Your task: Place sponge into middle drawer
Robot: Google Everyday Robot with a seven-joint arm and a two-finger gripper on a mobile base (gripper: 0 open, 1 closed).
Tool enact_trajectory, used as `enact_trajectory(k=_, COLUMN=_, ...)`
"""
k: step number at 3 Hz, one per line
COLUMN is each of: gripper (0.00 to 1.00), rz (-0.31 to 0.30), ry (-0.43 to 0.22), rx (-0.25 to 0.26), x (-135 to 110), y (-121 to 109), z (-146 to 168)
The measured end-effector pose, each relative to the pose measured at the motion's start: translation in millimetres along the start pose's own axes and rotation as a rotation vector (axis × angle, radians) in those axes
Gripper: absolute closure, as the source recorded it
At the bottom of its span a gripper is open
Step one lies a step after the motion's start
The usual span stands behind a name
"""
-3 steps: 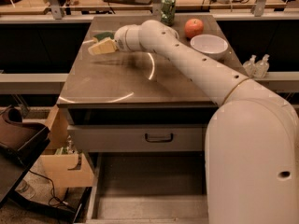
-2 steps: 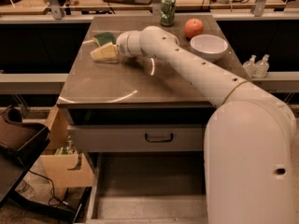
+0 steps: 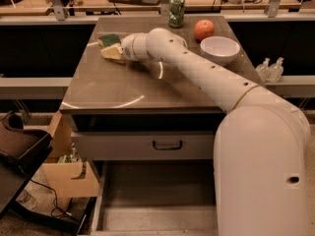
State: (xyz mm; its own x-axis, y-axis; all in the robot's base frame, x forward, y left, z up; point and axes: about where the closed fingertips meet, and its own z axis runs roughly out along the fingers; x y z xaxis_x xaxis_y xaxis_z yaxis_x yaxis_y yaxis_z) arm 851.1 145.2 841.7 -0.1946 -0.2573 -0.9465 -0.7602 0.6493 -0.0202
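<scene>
The sponge (image 3: pixel 111 46), dark green, is at the back left of the grey cabinet top (image 3: pixel 113 90). My gripper (image 3: pixel 121 48) is right against the sponge's right side, at the end of my white arm, which reaches across the top from the lower right. I cannot tell whether it holds the sponge. The middle drawer (image 3: pixel 157 219) stands pulled open below, its grey floor bare.
A green can (image 3: pixel 176 11), an orange-red apple (image 3: pixel 204 29) and a white bowl (image 3: pixel 219 49) stand at the back right of the top. A shut drawer front with a dark handle (image 3: pixel 167 145) sits above the open drawer. Cardboard box (image 3: pixel 69 177) at left; two small bottles (image 3: pixel 269 69) at right.
The forearm has swung slightly, and the gripper has shifted a little and begun closing, so more of the sponge's green face shows.
</scene>
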Motion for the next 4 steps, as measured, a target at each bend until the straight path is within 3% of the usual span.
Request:
enact_trajectory(k=2, gripper=0.88, rz=0.001, ry=0.003, rx=-0.007, x=1.8, y=4.3, z=4.1)
enact_trajectory(k=3, gripper=1.00, rz=0.001, ry=0.004, rx=-0.011, x=2.5, y=6.1, z=5.9)
enact_trajectory(k=4, gripper=1.00, rz=0.000, ry=0.004, rx=-0.012, x=1.9, y=6.6, z=6.3)
